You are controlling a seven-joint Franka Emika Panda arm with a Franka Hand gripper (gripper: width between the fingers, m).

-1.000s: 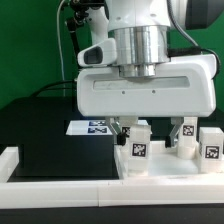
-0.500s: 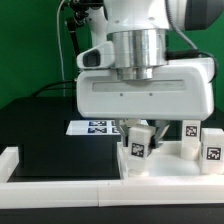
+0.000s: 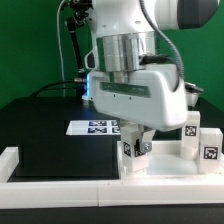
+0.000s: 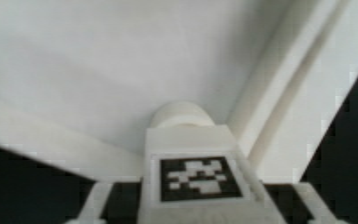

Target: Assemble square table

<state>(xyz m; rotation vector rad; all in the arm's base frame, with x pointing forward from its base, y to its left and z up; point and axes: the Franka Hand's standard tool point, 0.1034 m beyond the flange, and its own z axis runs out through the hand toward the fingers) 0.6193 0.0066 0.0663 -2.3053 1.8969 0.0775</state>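
My gripper (image 3: 135, 140) is shut on a small white stubby leg (image 3: 134, 151) with a black-and-white tag, holding it over the near left corner of the white square tabletop (image 3: 165, 166). In the wrist view the leg (image 4: 195, 150) stands between my fingers (image 4: 112, 196), its rounded end toward the tabletop's inner surface (image 4: 87, 70) and raised rim (image 4: 291, 80). Two more tagged legs (image 3: 190, 135) (image 3: 210, 150) stand at the exterior view's right, on the tabletop.
The marker board (image 3: 92, 127) lies on the black mat behind the tabletop. White border rails run along the front (image 3: 80, 194) and the exterior view's left (image 3: 8, 160). The arm's wide body hides the middle of the scene.
The gripper has turned about its axis and shifted slightly to the exterior view's left, with the leg still in it. The other legs have not moved.
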